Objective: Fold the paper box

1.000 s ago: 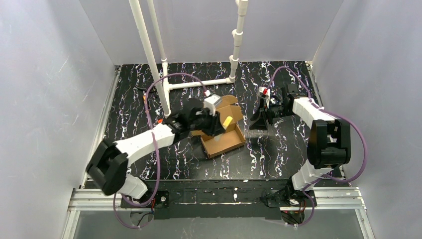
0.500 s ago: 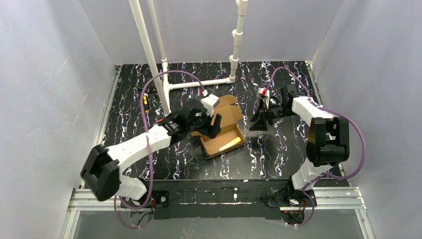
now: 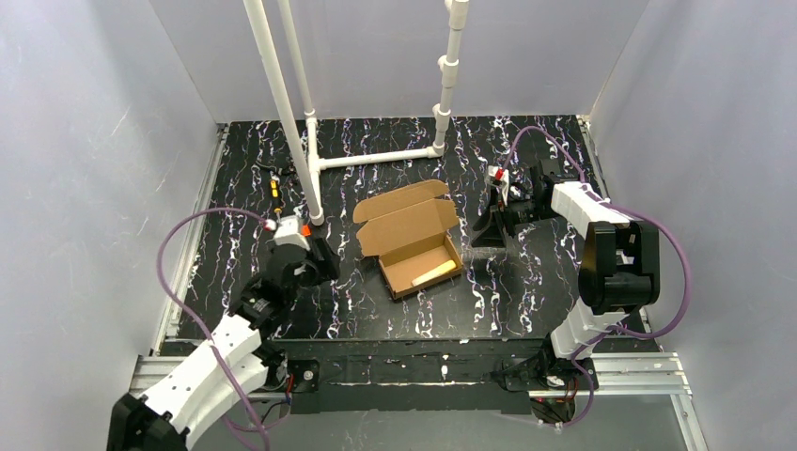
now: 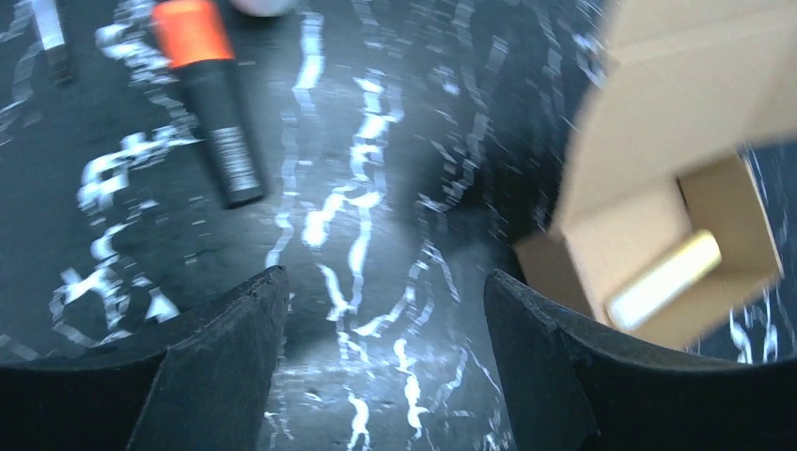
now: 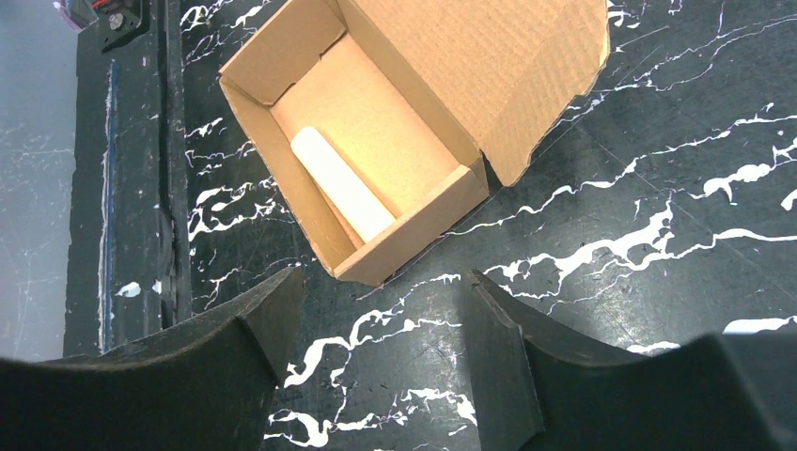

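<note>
1. Box (image 3: 411,240) sits mid-table, lid upright and unclosed, stick (image 3: 434,273) inside.
2. Left gripper (image 4: 382,282) is spread and empty, well left of box, giving it room.
3. Right gripper (image 5: 381,282) is spread and empty, facing box's corner, probably poised for the lid.

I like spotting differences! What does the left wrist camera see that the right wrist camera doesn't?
Only the left wrist view shows a black marker with an orange cap, lying on the table. Only the right wrist view shows the black edge strip and the whole inside of the paper box. Both show that open box, the pale stick lying in it, and the marbled table. The left tool and right tool are both open.
</note>
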